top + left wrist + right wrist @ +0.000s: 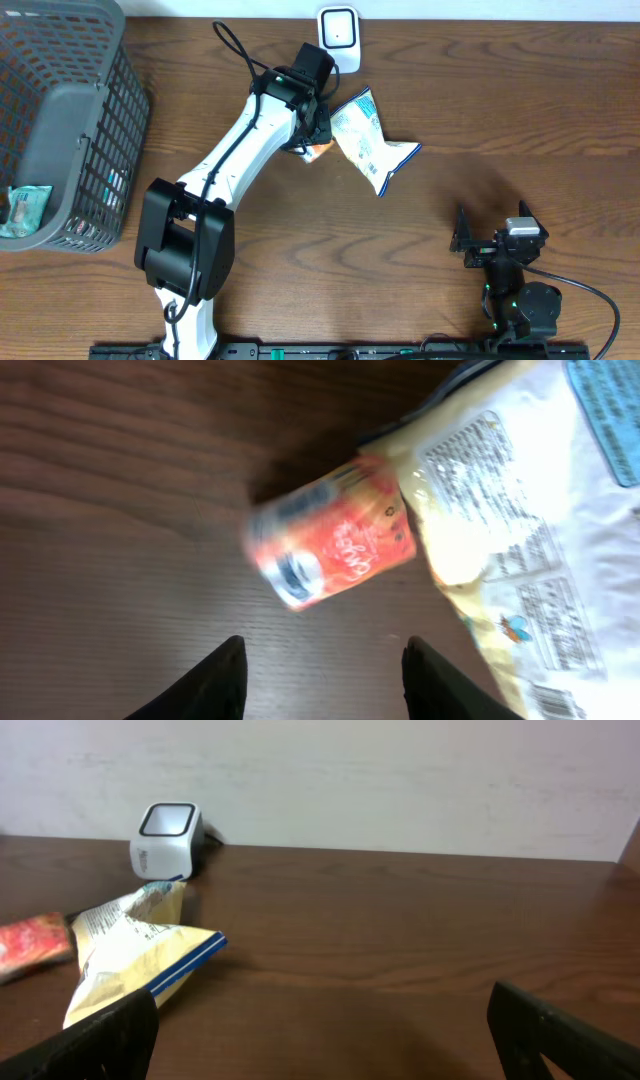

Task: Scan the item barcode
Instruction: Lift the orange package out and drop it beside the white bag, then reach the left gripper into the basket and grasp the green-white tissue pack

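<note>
At the upper middle of the overhead frame, the left fingers (222,682) stood spread apart over the desk (300,250), released and gripping nothing. Just beyond their tips an orange packet (335,545) lay on the wood, blurred in the wrist view, up against the edge of a white and blue snack bag (368,140) to its right. The white scanner (338,32) sat near both, at the top edge. At lower right, the right fingers (560,1030) were wide apart and empty. A gray basket (100,150) filled the upper left corner.
</note>
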`<state>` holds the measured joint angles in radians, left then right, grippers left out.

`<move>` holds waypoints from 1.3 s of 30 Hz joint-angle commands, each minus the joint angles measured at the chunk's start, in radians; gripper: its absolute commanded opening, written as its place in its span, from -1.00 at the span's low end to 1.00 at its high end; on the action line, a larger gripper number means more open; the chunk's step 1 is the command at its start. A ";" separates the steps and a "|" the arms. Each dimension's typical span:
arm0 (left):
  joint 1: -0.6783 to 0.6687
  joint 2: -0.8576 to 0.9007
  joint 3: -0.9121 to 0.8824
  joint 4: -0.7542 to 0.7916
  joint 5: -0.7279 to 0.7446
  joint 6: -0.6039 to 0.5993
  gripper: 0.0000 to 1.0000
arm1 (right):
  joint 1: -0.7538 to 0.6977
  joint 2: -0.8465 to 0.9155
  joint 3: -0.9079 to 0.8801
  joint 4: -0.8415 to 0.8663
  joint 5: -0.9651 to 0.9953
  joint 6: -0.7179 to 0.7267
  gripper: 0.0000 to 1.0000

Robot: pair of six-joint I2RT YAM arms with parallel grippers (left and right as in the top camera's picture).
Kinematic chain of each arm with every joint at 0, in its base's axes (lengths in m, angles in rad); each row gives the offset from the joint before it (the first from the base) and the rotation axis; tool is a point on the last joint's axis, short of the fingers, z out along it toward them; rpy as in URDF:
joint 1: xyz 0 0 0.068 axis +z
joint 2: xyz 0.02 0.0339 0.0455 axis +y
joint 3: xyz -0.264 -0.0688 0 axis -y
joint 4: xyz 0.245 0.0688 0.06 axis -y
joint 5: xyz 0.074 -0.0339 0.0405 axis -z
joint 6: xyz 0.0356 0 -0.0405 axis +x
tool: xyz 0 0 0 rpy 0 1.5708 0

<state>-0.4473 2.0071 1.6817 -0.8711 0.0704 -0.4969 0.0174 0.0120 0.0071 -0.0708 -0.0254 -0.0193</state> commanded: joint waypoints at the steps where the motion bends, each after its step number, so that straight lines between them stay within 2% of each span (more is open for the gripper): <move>1: -0.001 -0.019 0.012 0.005 0.050 0.013 -0.01 | 0.003 -0.005 -0.002 -0.005 0.008 -0.012 0.99; 5: 0.005 -0.064 0.040 0.004 0.050 0.039 -0.01 | 0.003 -0.005 -0.002 -0.005 0.008 -0.012 0.98; 11: 0.076 -0.232 0.055 0.005 0.049 0.150 0.01 | 0.003 -0.005 -0.002 -0.005 0.008 -0.012 0.98; 12: 0.097 -0.263 0.055 0.005 0.049 0.165 0.18 | 0.003 -0.005 -0.002 -0.005 0.008 -0.012 0.98; 13: 0.120 -0.294 0.055 0.005 0.049 0.180 0.25 | 0.003 -0.005 -0.002 -0.005 0.008 -0.012 0.98; 15: 0.182 -0.364 0.055 0.016 0.049 0.190 0.34 | 0.003 -0.005 -0.002 -0.005 0.008 -0.012 0.98; 20: 0.386 -0.516 0.055 0.031 0.050 0.189 0.37 | 0.003 -0.005 -0.002 -0.005 0.008 -0.012 0.99; 23: 0.510 -0.584 0.055 0.024 0.050 0.190 0.45 | 0.003 -0.005 -0.002 -0.005 0.008 -0.012 0.99; 28: 0.666 -0.654 0.055 -0.008 0.050 0.190 0.61 | 0.003 -0.005 -0.002 -0.005 0.008 -0.012 0.98; 32: 0.748 -0.675 0.055 -0.055 0.048 0.190 0.65 | 0.003 -0.005 -0.002 -0.005 0.008 -0.012 0.99; 35: 0.782 -0.674 0.055 -0.079 -0.008 0.190 0.65 | 0.003 -0.005 -0.002 -0.004 0.008 -0.012 0.98; 39: 0.815 -0.668 0.055 -0.109 -0.181 0.191 0.66 | 0.003 -0.005 -0.002 -0.004 0.008 -0.012 0.98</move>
<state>0.3462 1.3388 1.7245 -0.9722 0.0319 -0.3161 0.0174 0.0120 0.0071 -0.0708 -0.0254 -0.0193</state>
